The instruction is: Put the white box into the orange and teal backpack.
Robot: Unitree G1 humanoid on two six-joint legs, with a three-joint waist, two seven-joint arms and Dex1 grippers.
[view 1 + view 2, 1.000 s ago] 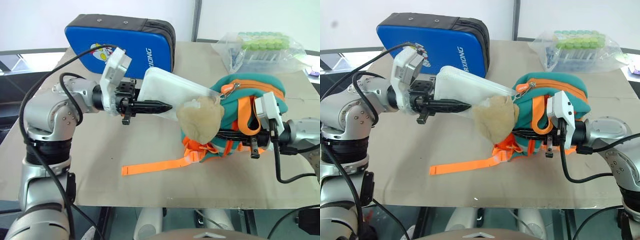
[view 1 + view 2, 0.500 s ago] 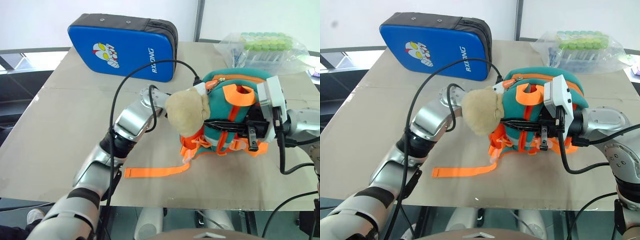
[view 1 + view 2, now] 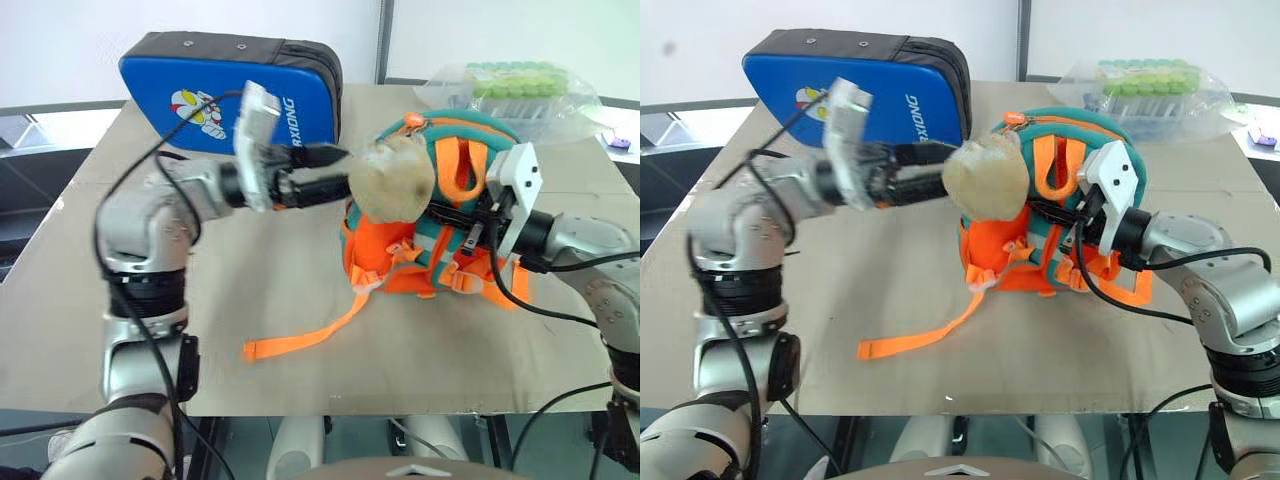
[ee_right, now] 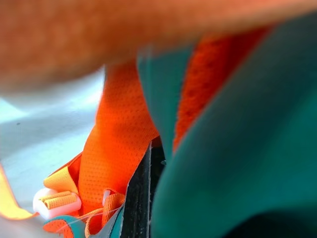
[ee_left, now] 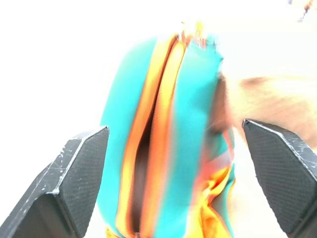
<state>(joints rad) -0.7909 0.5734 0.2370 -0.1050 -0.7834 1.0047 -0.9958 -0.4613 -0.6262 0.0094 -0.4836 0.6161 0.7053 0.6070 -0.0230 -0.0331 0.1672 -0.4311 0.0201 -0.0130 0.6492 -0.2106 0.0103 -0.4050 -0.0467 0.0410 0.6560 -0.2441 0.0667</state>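
Backpack [image 3: 430,215]: upright on table [image 3: 300,340], at 4 o'clock from blue case [image 3: 230,90].
Left gripper [image 5: 178,163]: released, empty.
Right gripper [image 3: 440,213]: clenched on backpack.

The tan tabletop [image 3: 300,300] carries the orange and teal backpack [image 3: 440,250] centre-right, a blue padded case [image 3: 200,90] upper left, a clear plastic bag [image 3: 520,90] upper right.

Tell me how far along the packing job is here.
Seemingly done: the left pincer stands open and empty at the orange and teal backpack, near its zip opening, so the white box is probably inside; the interior is too dark to confirm. In hand: the right pincer is shut on the backpack, steadying it. Left: letting go.
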